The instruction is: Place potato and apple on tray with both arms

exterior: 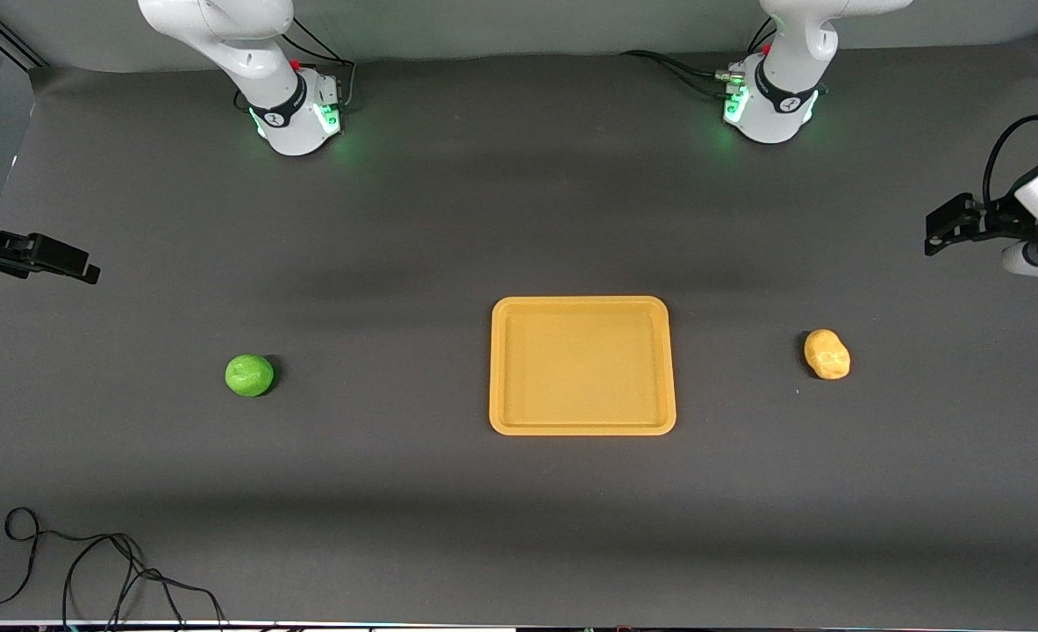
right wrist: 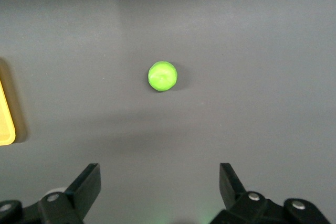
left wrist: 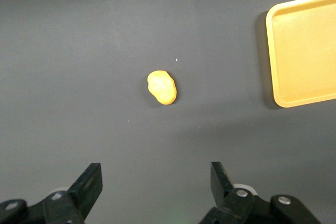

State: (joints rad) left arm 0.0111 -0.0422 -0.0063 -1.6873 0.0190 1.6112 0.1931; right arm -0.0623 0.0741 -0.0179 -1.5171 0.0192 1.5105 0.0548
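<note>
Count: one small lumpy yellow-tan potato (exterior: 826,354), one small round bright-green apple (exterior: 249,375), one flat rectangular yellow-orange plastic tray (exterior: 583,427), two white jointed arms.
Tray: lies flat on the dark grey table mat (exterior: 519,219), between the two fruits and well apart from each; nothing lies in it.
Potato: rests on the mat toward the left arm's end of the table, outside the tray; the left wrist view shows it (left wrist: 161,87) alone on bare mat with a corner of the tray (left wrist: 275,56) near.
Apple: rests on the mat toward the right arm's end, a little nearer to the front camera than the potato; the right wrist view shows it (right wrist: 162,76) on bare mat, only a sliver of the tray's rim (right wrist: 5,124) at the picture's edge.
Left gripper (left wrist: 157,182): up over the left arm's end of the mat, fingers spread wide, holding nothing.
Right gripper (right wrist: 160,182): up over the right arm's end, likewise spread and unladen.
Cable (exterior: 89,562): a thin black lead, seemingly loose, loops at the mat's corner nearest the front camera.
</note>
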